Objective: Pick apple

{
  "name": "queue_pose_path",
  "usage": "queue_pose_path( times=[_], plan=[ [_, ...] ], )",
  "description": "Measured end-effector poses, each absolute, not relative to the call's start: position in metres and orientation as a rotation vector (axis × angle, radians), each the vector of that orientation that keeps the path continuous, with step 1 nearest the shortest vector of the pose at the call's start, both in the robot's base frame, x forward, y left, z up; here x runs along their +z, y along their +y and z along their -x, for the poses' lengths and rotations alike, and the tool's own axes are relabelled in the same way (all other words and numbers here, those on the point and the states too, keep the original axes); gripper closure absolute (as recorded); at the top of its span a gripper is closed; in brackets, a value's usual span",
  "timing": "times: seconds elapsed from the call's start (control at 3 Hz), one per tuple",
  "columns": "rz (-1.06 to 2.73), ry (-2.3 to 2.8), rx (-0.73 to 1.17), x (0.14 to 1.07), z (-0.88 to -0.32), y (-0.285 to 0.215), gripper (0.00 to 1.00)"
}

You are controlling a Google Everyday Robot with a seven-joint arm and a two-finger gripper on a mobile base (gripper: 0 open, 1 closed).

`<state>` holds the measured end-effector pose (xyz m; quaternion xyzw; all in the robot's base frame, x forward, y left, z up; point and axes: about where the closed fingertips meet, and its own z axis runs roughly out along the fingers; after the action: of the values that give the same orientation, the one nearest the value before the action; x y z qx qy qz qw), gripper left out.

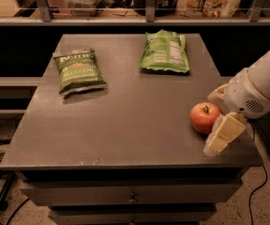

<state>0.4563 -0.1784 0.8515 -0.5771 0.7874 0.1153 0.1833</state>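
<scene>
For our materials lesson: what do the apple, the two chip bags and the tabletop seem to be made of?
The apple: waxy fruit skin, red-orange, with a soft highlight. The chip bags: probably thin plastic film, crinkled and slightly glossy. The tabletop: matte grey, perhaps laminate or painted. The gripper, at the table's right edge, straddles the apple with open cream fingers, likely plastic.

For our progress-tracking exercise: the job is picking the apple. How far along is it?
Done: the gripper is beside the apple, near the table's right edge. In hand: its open fingers sit either side of the apple's right part. Left: closing and lifting; the apple rests on the table.
</scene>
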Motion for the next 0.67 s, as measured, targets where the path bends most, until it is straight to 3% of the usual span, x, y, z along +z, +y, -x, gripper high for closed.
queue_pose_path(
  times=[0.67],
  plan=[
    [1.623,2.192,0.319,0.8556,-0.4585,-0.1695,0.62]
  ],
)
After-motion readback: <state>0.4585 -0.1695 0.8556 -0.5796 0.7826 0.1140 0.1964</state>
